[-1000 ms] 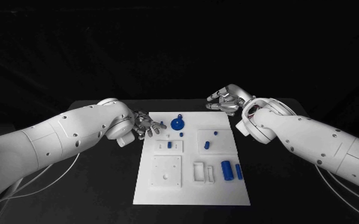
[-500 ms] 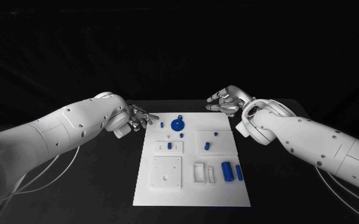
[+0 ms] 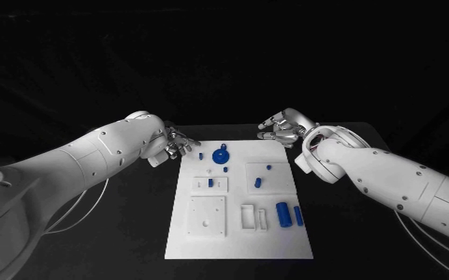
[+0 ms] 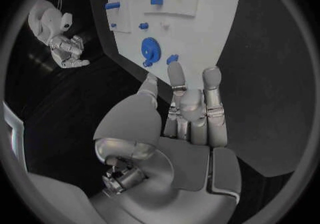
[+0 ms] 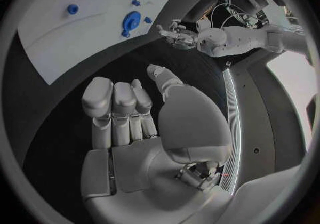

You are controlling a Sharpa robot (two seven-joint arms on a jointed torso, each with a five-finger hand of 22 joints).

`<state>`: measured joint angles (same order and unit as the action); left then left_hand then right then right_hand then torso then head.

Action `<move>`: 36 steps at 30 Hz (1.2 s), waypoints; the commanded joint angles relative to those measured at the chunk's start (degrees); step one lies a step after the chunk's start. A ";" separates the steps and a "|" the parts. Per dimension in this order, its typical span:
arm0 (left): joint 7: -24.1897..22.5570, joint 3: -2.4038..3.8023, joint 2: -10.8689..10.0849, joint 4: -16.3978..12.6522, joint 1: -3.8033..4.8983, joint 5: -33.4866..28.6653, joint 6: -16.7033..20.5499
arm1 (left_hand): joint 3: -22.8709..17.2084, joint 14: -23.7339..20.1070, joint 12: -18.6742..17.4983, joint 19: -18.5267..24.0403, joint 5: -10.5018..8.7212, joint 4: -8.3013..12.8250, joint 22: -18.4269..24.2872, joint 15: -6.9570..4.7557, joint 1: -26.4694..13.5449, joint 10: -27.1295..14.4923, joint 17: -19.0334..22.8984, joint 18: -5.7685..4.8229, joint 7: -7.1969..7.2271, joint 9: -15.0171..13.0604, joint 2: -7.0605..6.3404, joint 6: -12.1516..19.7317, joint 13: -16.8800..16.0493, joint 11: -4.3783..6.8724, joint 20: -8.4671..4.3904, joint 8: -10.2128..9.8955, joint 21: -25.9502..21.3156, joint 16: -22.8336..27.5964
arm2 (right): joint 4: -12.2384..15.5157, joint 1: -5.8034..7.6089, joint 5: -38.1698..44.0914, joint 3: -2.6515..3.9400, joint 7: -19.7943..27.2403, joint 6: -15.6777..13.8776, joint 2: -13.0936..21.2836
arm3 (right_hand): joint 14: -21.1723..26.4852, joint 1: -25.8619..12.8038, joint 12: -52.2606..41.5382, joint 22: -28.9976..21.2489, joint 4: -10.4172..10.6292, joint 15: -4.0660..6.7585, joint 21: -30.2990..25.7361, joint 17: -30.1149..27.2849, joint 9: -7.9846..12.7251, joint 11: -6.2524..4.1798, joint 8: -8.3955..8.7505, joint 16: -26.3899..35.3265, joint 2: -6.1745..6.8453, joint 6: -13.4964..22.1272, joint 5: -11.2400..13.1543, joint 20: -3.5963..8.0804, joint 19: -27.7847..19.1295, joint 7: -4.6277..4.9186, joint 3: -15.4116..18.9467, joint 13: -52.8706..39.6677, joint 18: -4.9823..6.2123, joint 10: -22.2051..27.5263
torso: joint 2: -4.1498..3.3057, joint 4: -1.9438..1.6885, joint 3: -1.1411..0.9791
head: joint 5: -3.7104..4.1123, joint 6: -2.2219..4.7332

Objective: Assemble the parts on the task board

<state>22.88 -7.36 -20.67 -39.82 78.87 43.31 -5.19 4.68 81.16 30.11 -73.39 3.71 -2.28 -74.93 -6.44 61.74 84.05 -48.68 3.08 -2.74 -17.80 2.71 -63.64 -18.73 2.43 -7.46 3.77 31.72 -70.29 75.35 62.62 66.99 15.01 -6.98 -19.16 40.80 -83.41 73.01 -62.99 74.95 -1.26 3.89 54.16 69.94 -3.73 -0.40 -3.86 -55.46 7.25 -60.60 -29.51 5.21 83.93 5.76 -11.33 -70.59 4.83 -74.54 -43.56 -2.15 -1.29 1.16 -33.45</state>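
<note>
The white task board point(image 3: 239, 238) lies in the middle of the black table. A blue gear point(image 3: 220, 157) stands near its far edge, with a small blue peg point(image 3: 201, 155) to its left. Two blue cylinders point(image 3: 283, 214) lie side by side at the right. More small blue pieces point(image 3: 259, 181) sit around the board's middle. My left hand point(image 3: 173, 145) hovers just off the far-left corner, fingers partly curled and holding nothing. My right hand point(image 3: 283, 128) hangs beyond the far-right corner, also holding nothing. The left wrist view shows the left hand point(image 4: 190, 112) pointing at the gear point(image 4: 152, 50).
Bare black table point(image 3: 122, 228) surrounds the board on both sides. My white forearms point(image 3: 383, 176) reach in over the table on either side. In the right wrist view the right hand point(image 5: 127, 112) faces the board point(image 5: 80, 37), with the left hand point(image 5: 175, 33) beyond it.
My left hand has drawn back from the board's left edge toward its far-left corner, and the hand has come down. The right hand has hardly moved.
</note>
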 commanded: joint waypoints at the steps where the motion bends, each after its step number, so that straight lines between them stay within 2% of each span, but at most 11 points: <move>1: -1.69 0.01 1.14 1.47 0.13 1.86 -3.85 | -0.11 -0.22 -0.36 -0.41 0.33 -0.25 -0.88 0.08 -0.30 0.94 -0.11 -0.03 -0.11 -0.26 -0.55 -0.41 -0.01 -0.11 0.06 -0.02 -0.16 0.01 | 0.34 0.03 -0.01 0.04 0.09 0.29 -0.09 | -0.44 -0.33 -0.03 5.97 0.00 0.15 -0.11 0.08 0.09 0.20 0.32 0.16 -0.02 0.31 -0.18 -0.11 3.85 0.25 -0.21 -0.02 0.77 0.28 | -0.54 0.43 -0.21 | -0.14 0.19; 6: -1.65 -0.09 2.57 3.63 0.03 2.81 -5.18 | -0.52 -0.20 -0.58 -0.48 1.41 -0.19 -0.91 -0.18 -0.51 0.98 -0.33 -0.22 0.75 -6.77 -0.94 -2.21 0.11 0.26 -0.18 0.50 -0.20 -0.11 | 0.66 0.17 0.04 0.11 0.05 0.37 -0.09 | -0.48 -0.37 -0.07 5.97 0.05 0.15 -0.02 0.12 0.09 0.20 0.32 0.10 0.08 0.31 -0.38 -0.11 3.85 0.24 -0.28 -0.03 0.77 0.26 | -0.93 0.62 -0.34 | -0.25 0.40; 7: -1.67 -0.12 2.74 3.93 0.02 3.15 -5.22 | -0.64 -0.20 -0.75 -0.47 1.44 -0.35 -0.91 -0.33 -0.90 1.02 -0.34 -0.51 1.14 -13.20 -0.98 -2.02 0.20 0.39 -0.39 1.00 -0.20 -0.06 | 0.70 0.20 0.04 0.12 0.07 0.41 -0.09 | -0.48 -0.41 -0.07 5.98 0.08 0.15 0.00 0.12 0.09 0.20 0.32 0.11 0.12 0.32 -0.48 -0.11 3.85 0.25 -0.25 -0.03 0.77 0.26 | -1.00 0.66 -0.35 | -0.28 0.47; 8: -1.76 -0.15 3.01 4.44 0.00 3.84 -5.24 | -1.27 -0.05 -0.68 -0.61 1.27 -1.17 -0.92 -0.64 -1.39 0.98 -0.51 -0.53 1.53 -22.04 -1.55 -0.76 0.13 0.62 -0.36 0.99 -0.20 -0.22 | 0.76 0.25 0.05 0.14 0.08 0.48 -0.11 | -0.47 -0.47 -0.06 5.97 0.14 0.14 0.00 0.11 0.09 0.20 0.32 0.14 0.12 0.34 -0.58 -0.11 3.85 0.25 -0.23 -0.02 0.77 0.26 | -1.09 0.75 -0.37 | -0.28 0.55; 11: -1.99 -0.25 3.48 5.45 -0.03 4.80 -5.25 | -1.92 -0.09 -0.54 -0.61 0.08 -2.32 -0.92 -0.62 -1.73 0.93 -0.62 -0.60 1.98 -30.86 -3.34 -1.44 0.04 0.93 -0.60 1.10 -0.18 -0.23 | 0.89 0.35 0.05 0.18 0.08 0.57 -0.14 | -0.47 -0.49 -0.06 5.97 0.16 0.14 -0.02 0.11 0.09 0.20 0.32 0.14 0.11 0.34 -0.62 -0.12 3.85 0.25 -0.23 -0.02 0.77 0.27 | -1.28 0.90 -0.47 | -0.26 0.66; 12: -2.08 -0.28 3.61 5.74 -0.04 4.98 -5.25 | -2.41 -0.07 -0.48 -0.61 -0.12 -3.08 -0.91 -0.66 -1.98 0.95 -0.74 -0.67 2.32 -34.78 -3.78 -1.70 0.00 1.00 -0.66 2.00 -0.19 -0.33 | 0.92 0.37 0.05 0.19 0.08 0.59 -0.15 | -0.47 -0.49 -0.06 5.97 0.16 0.14 -0.02 0.11 0.09 0.20 0.32 0.14 0.11 0.34 -0.62 -0.12 3.85 0.25 -0.23 -0.02 0.77 0.27 | -1.34 0.95 -0.51 | -0.25 0.69; 14: -2.24 -0.33 3.84 6.24 -0.05 5.23 -5.31 | -3.38 -0.09 -0.36 -0.61 -0.24 -4.55 -0.92 -0.74 -2.27 0.86 -0.76 -0.81 2.64 -37.72 -4.94 -0.29 -0.11 1.18 -0.84 5.69 -0.15 -0.35 | 0.98 0.40 0.06 0.21 0.07 0.64 -0.19 | -0.48 -0.44 -0.02 5.98 0.21 0.14 0.04 0.12 0.09 0.21 0.33 0.14 0.17 0.48 -0.68 -0.12 3.85 0.28 -0.21 0.01 0.76 0.29 | -1.46 1.05 -0.54 | -0.23 0.76; 18: -2.46 -0.40 4.17 6.87 -0.08 5.46 -5.38 | -4.13 -0.04 -0.19 -0.67 -0.61 -5.80 -0.94 -0.92 -2.41 0.83 -1.08 -0.88 2.93 -38.62 -5.84 0.66 -0.24 1.35 -0.92 8.83 -0.06 -0.61 | 1.03 0.44 0.06 0.25 0.06 0.66 -0.27 | -0.48 -0.44 -0.02 5.98 0.21 0.14 0.04 0.12 0.09 0.21 0.33 0.14 0.17 0.48 -0.68 -0.12 3.85 0.28 -0.21 0.01 0.76 0.29 | -1.47 1.09 -0.53 | 0.11 0.75; 23: -2.58 -0.50 4.49 7.31 -0.17 5.57 -5.72 | -4.40 0.01 -0.05 -0.68 -0.65 -6.68 -0.93 -0.91 -2.58 0.84 -1.18 -0.91 2.93 -38.21 -6.31 1.29 -0.33 1.32 -0.95 10.43 0.05 -0.73 | 1.05 0.46 0.06 0.29 0.04 0.63 -0.35 | -0.48 -0.42 -0.02 5.97 0.27 0.13 0.06 0.13 0.09 0.23 0.32 0.13 0.19 0.60 -0.70 -0.13 3.85 0.31 -0.20 0.01 0.77 0.28 | -1.47 1.00 -0.47 | 0.40 0.69; 28: -2.75 -0.78 4.72 7.60 -0.35 5.60 -6.02 | -4.43 -0.07 -0.08 -0.63 -0.57 -6.56 -0.95 -0.84 -2.45 0.58 -1.04 -0.92 2.74 -37.79 -6.10 2.13 -0.33 1.20 -0.91 10.60 0.09 -0.63 | 1.10 0.47 0.06 0.33 -0.01 0.62 -0.38 | -0.48 -0.42 -0.02 5.97 0.27 0.13 0.06 0.13 0.09 0.23 0.32 0.13 0.19 0.60 -0.70 -0.13 3.85 0.31 -0.20 0.01 0.77 0.28 | -1.53 0.96 -0.50 | 0.57 0.57; 36: -3.08 -1.05 4.79 7.89 -0.62 5.61 -6.70 | -3.79 -0.11 0.17 -0.50 -0.54 -5.18 -0.93 -0.69 -2.49 0.24 -0.83 -0.74 2.43 -34.20 -5.29 2.29 -0.35 1.03 -0.72 10.00 0.14 -0.50 | 1.21 0.50 0.06 0.38 -0.08 0.61 -0.34 | -0.50 -0.42 -0.07 5.97 0.39 0.13 0.07 0.15 0.08 0.23 0.31 0.10 0.17 0.58 -0.72 -0.13 3.85 0.30 -0.21 -0.01 0.77 0.25 | -1.53 0.90 -0.41 | 0.90 0.32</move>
<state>20.78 -8.41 -16.05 -31.91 78.28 48.57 -10.47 0.86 81.07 29.99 -73.92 3.27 -7.84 -74.91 -6.96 59.07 84.05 -49.57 3.08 -0.14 -52.34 -3.00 -61.66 -19.05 3.25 -8.00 14.12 31.71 -70.74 76.43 63.10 66.99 15.33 -7.15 -19.13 40.48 -83.62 73.01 -62.99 74.93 -1.14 4.10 54.16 70.00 -3.73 -0.39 -3.86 -55.46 7.25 -60.32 -29.85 5.21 83.93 6.03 -11.45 -70.59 4.83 -74.55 -45.07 -1.18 -1.75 1.94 -33.07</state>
